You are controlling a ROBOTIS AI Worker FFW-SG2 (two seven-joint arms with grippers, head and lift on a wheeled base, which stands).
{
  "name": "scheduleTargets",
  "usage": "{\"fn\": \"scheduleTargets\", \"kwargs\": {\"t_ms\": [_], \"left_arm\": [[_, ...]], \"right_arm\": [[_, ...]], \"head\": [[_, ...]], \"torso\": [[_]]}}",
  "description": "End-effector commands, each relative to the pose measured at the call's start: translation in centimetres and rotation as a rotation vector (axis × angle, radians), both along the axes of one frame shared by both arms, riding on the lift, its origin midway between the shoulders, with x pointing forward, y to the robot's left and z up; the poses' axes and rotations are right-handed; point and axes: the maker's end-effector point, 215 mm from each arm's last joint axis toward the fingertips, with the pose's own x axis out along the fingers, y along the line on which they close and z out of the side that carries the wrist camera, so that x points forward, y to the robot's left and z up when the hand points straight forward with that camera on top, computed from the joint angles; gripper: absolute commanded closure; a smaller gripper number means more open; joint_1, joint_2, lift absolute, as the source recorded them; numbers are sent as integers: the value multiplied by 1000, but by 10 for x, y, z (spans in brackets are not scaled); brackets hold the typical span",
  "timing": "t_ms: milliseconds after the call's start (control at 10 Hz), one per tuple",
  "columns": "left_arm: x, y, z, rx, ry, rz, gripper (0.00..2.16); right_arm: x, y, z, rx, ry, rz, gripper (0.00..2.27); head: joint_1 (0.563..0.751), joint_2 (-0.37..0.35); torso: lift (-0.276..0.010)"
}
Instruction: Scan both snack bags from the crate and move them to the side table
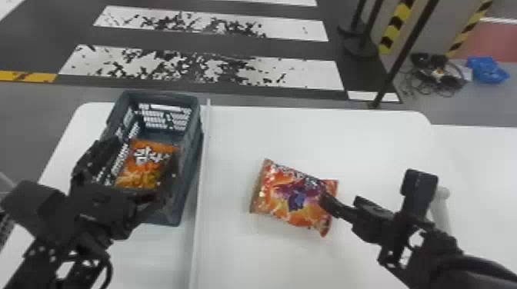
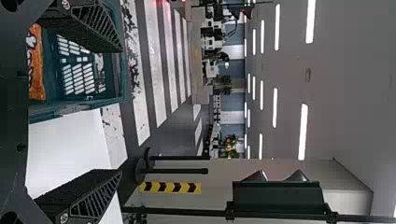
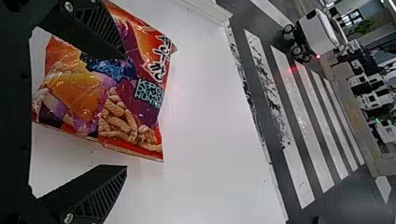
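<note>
Snack bag (image 1: 290, 196) on white tabletop (image 1: 246, 253), glossy orange-red and purple.

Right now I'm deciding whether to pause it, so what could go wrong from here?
The left gripper stands open; its wrist view shows the crate's rim between its fingers, so closing might catch that rim. The right gripper is open too, one finger over the bag on the table, the other off it, so it could shove the bag.
</note>
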Motion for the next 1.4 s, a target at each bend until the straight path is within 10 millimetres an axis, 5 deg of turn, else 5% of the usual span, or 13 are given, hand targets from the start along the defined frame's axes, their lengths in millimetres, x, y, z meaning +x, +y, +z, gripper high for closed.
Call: {"fn": "scheduleTargets", "kwargs": {"t_ms": [0,900,1100,1300], "left_arm": [[-1,-1,1,-18,-2,-6,80],[-4,-6,-19,-24,12,-24,83],[-5,-6,-20,-24,12,-27,83],[-6,-6,-21,-27,6,-26,87]], "right_arm": [[4,3,-6,42,61,13,83],[-27,33,-55,241,340,79,117],[-22,38,-52,315,339,89,674],[-19,36,-52,361,338,82,2256]], "head": [[695,-64],[695,-28],[695,-22],[695,-16]], "torso": [[-75],[-75],[-75],[-75]]}}
